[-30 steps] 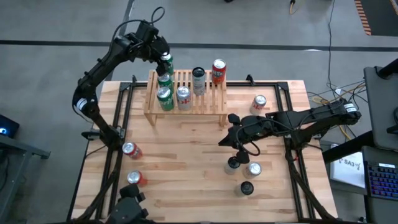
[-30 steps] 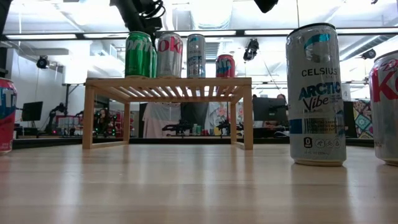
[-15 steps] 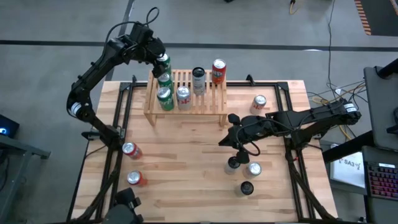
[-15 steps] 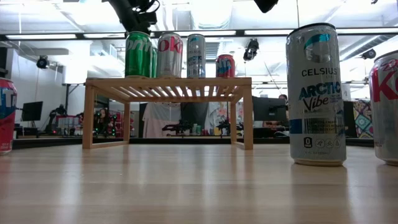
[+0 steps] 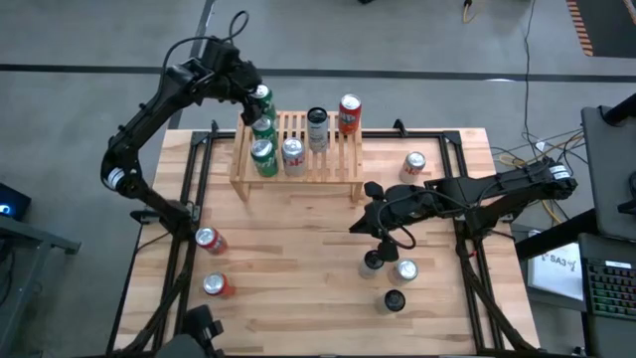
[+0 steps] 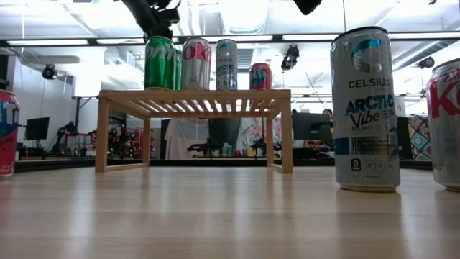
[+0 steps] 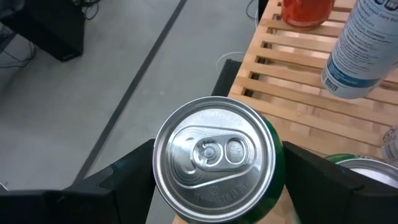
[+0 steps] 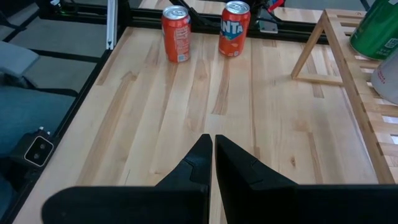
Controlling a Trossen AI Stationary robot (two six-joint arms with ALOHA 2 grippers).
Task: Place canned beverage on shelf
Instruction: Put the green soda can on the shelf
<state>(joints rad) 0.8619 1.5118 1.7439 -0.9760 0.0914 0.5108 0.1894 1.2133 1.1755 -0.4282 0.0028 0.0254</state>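
The shelf (image 5: 333,159) stands at the table's far middle and carries several cans: two green ones (image 5: 263,142), a silver one (image 5: 293,154), a tall pale one (image 5: 317,127) and a red one (image 5: 349,112). My left gripper (image 5: 250,88) is shut on another green can (image 7: 214,158) at the shelf's far left corner. I cannot tell whether that can's base rests on the slats (image 7: 298,81). In the low view the nearer green cans (image 6: 159,63) hide it. My right gripper (image 8: 213,142) hangs shut above the bare planks, right of middle. My left gripper pinches the green can between its two fingers, on opposite sides of its wall just under the top rim (image 7: 275,196). The fingers (image 7: 134,171) slant down from the table's far left side. The can stands about upright, its silver lid up.
Loose cans stand on the table: three near the right gripper (image 5: 372,262) (image 5: 405,268) (image 5: 395,299), one at the right (image 5: 414,164), and two at the left (image 5: 210,240) (image 5: 216,285). A tall Celsius can (image 6: 364,108) fills the low view's right.
My left gripper has shifted a little toward the table's left edge and slightly up, staying shut on the green can, which went with it. That arm's elbow has swung out to the left.
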